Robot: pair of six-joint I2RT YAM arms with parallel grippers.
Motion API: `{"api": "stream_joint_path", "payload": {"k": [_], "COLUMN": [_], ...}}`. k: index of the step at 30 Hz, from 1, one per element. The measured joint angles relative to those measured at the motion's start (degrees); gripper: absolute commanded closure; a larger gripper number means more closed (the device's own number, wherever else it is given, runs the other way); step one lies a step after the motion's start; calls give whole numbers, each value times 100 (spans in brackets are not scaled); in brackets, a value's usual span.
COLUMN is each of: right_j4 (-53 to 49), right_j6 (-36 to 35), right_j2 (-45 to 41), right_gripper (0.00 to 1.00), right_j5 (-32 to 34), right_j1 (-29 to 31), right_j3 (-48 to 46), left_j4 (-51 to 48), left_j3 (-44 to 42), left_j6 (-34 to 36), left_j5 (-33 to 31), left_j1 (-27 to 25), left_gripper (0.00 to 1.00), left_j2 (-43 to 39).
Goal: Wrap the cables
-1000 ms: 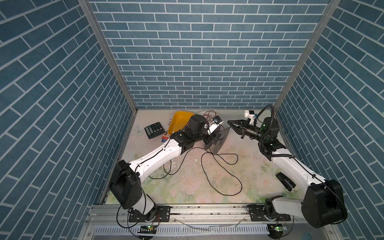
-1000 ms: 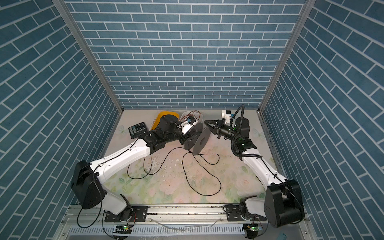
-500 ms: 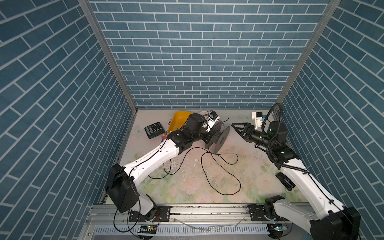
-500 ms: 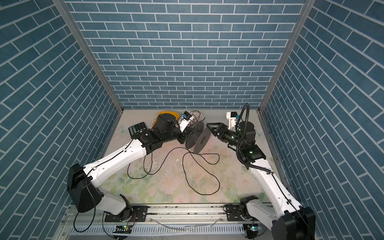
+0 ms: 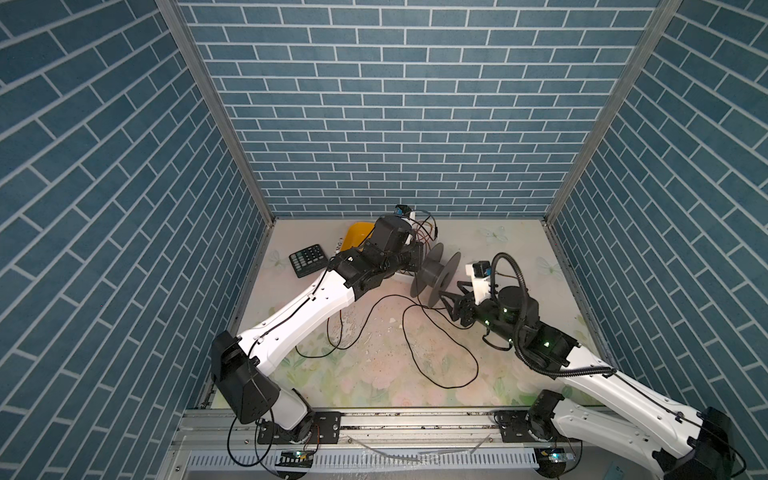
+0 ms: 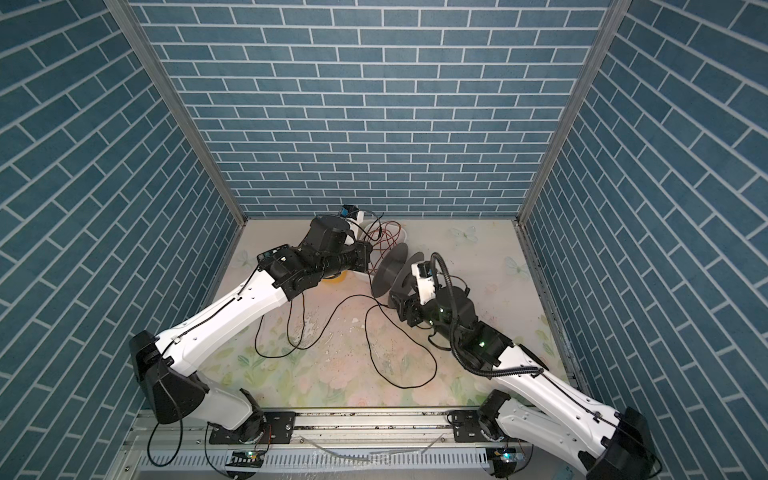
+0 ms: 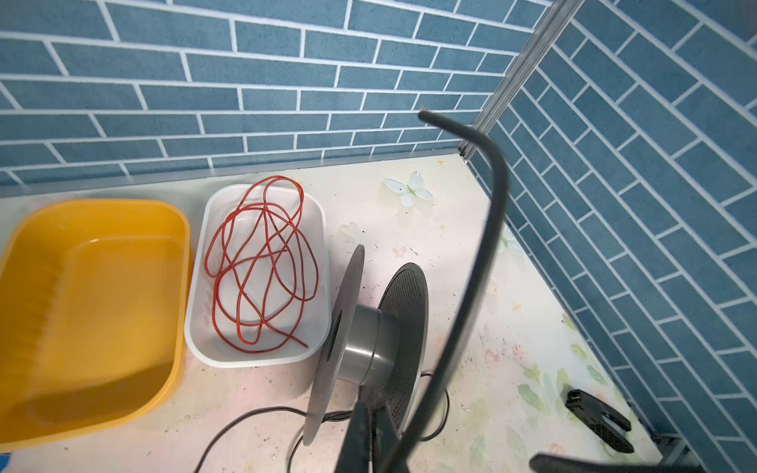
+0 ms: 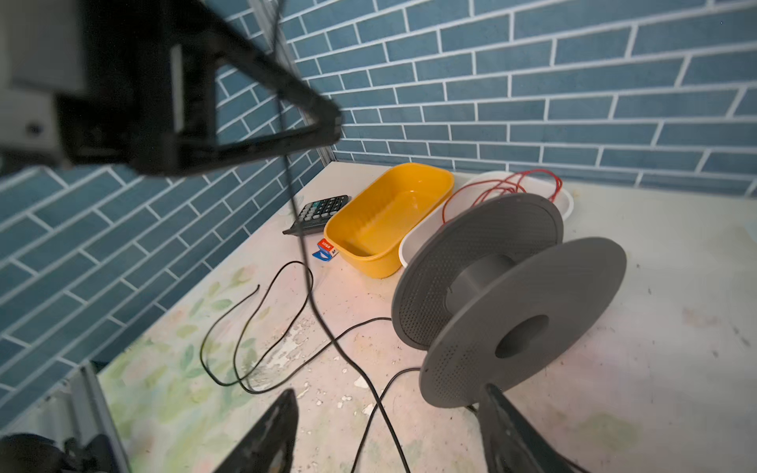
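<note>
Reaching toward the back of the table [image 8: 676, 286], the left arm holds its pincer [image 8: 334, 123] clamped on the black cable [image 8: 312, 291], which hangs from the tips and trails in loose loops over the table in front of the upright grey spool [image 8: 553, 286]. The right arm, bent low, aims its pincer [image 8: 387, 409], fingers spread wide and empty, at the spool's near flange. White lettering on a red-and-blue packet [image 8: 326, 247] beside the yellow tub [image 8: 368, 254] is too small to read; a calculator [image 5: 308, 259] lies nearby, its key markings illegible.
</note>
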Motion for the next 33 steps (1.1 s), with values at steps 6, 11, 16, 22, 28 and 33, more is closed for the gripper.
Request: {"api": "stream_joint_path", "payload": {"k": [6,11,16,22,28,33], "right_j4": [1478,2586,3388,4044,4286,4262], "right_j6": [-1320,-2159,-2621,-3036,-3195,-3195], "right_j2": [831,2127,3110,3589,3620,3539], "right_gripper": [36,46,56,77,100,100], "right_j5": [1429,2487,3451,4159,4518,4535], "right_j1": [1132,1545,1576,1587,1587,1530], "right_j3": [-68,48,417,723,728,710], "left_j4": [4,116,302,391,575,682], "left_j3": [0,-35,-310,-446,-581,-675], "left_j6": [-546,-820,-1001,-1163,-1307,-1342], "left_j5": [42,85,87,87,138,175], "left_j1": [0,0,4,61,118,146], "left_gripper": [100,100,100,100,100,87], "left_j2": [59,61,50,35,-15,-76]}}
